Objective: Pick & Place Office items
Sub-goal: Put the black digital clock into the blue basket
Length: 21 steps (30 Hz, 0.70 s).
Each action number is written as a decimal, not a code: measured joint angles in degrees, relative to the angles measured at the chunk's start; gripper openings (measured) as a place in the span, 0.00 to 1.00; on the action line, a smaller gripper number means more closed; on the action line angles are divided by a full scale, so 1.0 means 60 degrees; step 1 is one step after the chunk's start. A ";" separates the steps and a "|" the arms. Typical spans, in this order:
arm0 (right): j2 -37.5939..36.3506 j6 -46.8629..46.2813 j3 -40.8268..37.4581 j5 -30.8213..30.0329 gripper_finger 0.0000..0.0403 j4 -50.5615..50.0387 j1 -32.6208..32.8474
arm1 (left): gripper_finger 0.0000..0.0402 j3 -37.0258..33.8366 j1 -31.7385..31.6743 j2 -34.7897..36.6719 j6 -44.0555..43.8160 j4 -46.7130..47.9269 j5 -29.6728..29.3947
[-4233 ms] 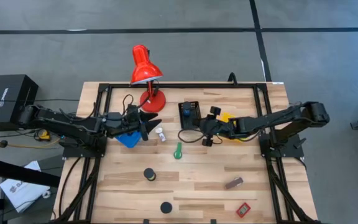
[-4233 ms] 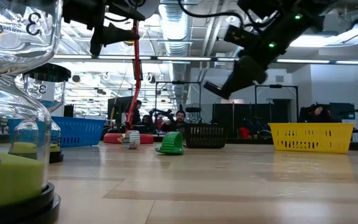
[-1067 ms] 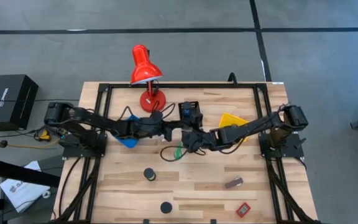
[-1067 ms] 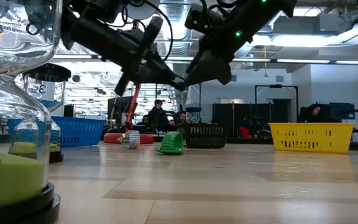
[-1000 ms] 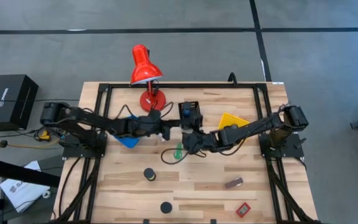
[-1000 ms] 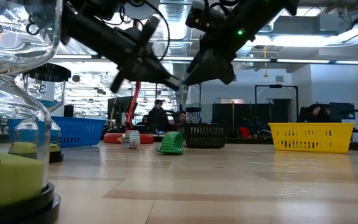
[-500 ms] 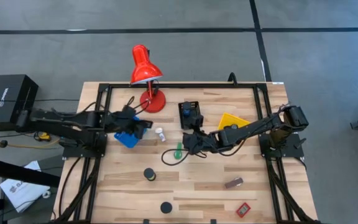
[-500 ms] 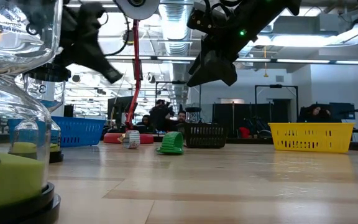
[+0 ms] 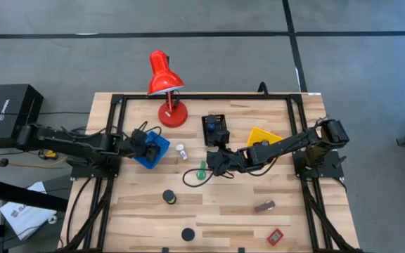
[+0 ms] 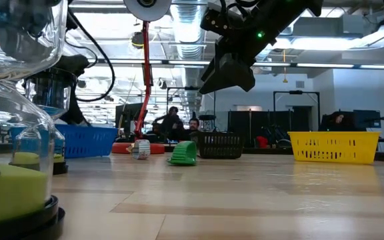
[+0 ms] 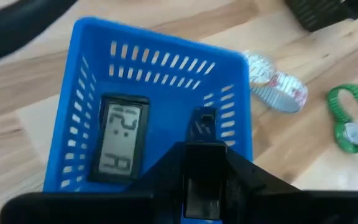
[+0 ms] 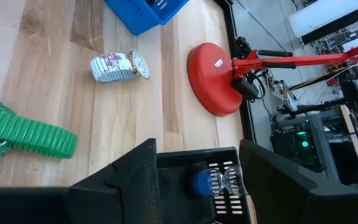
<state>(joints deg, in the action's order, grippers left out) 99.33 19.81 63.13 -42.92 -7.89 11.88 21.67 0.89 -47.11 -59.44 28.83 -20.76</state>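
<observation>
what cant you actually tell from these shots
- High view: the left gripper over the blue bin is too small to show its finger state.
- Left wrist view: the gripper body hides part of the bin floor beside the digital clock.
- High view: red tag is too small to read.

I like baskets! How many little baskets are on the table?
3: a blue basket on the left under the left pincer, a black basket in the middle, a yellow basket on the right, partly hidden.

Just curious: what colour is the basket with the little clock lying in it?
Blue; the basket shows best in the left wrist view.
</observation>
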 joint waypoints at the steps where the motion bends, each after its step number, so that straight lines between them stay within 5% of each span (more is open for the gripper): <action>1: 0.0000 0.0001 0.0000 0.0000 0.55 0.0003 0.0000 | 0.15 -0.0007 0.0000 0.0001 -0.0001 -0.0051 -0.0014; 21: 0.0000 -0.0057 0.0000 0.0484 0.55 0.0035 -0.0007 | 0.31 -0.0010 0.0000 0.0002 0.0108 -0.0060 -0.0118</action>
<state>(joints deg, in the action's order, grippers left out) 99.33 19.46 63.13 -40.01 -7.68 11.84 21.61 0.89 -47.09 -58.79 28.47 -21.47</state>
